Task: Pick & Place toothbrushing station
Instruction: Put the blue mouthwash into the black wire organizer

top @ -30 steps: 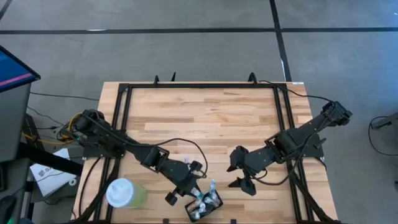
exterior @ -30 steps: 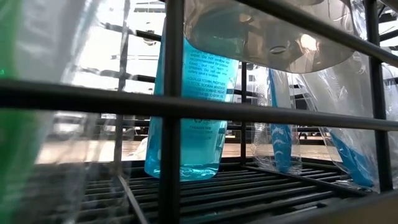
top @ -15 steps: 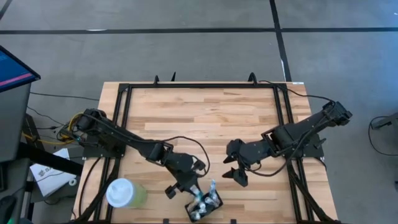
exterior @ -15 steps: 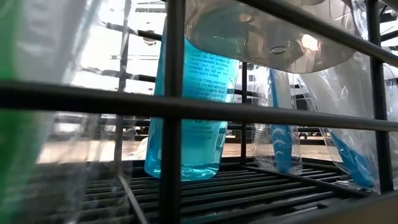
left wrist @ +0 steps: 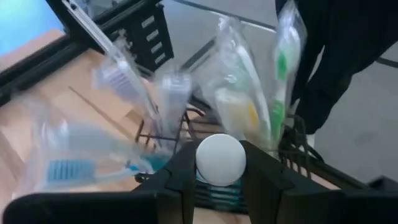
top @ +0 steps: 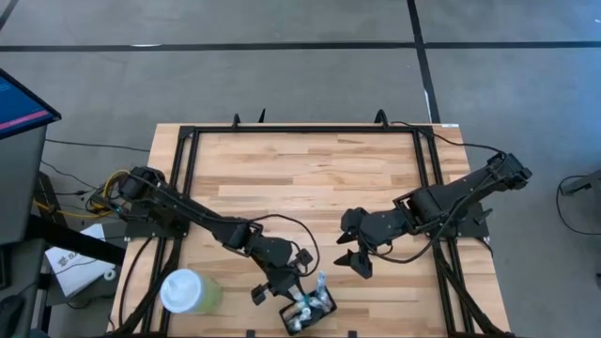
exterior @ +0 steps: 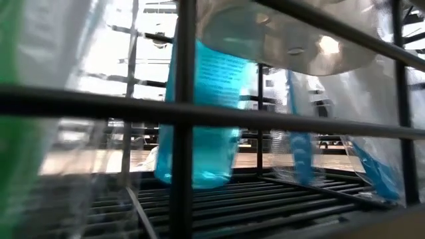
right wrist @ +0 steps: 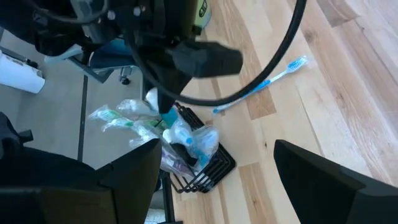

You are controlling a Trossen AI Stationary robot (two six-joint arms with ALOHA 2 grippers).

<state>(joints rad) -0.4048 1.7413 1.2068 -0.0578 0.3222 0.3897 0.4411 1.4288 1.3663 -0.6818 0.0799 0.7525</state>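
Observation:
The toothbrushing station's black wire holder point(top: 310, 314) stands at the table's near edge, with wrapped toothbrushes point(left wrist: 277, 81) standing up in it. In the low view a clear blue bottle point(exterior: 199, 119) stands inside its wires. My left gripper point(top: 280, 289) hovers just left of the holder and slants down toward it, shut on a small white round thing point(left wrist: 221, 158). My right gripper point(top: 346, 242) hangs open above the table, right of and beyond the holder. A loose blue toothbrush point(right wrist: 267, 78) lies flat on the wood. My left gripper pinches the white round thing's two sides point(left wrist: 200, 163) between its two fingers. I see the thing end-on, so its length cannot be told. The fingers slant down toward the holder point(left wrist: 186, 134) from the table's left, and the thing is held clear of the table.
A pale green cup with a white lid point(top: 188, 291) stands at the near left corner. A black frame rail point(top: 310, 130) runs around the tabletop. The middle and far parts of the table point(top: 310, 178) are bare wood.
My left gripper has sunk a little toward the holder and rolled about its own axis, still shut on the white thing. My right gripper has drifted a little toward the table's far edge. In the low view the things in the holder now show blurred.

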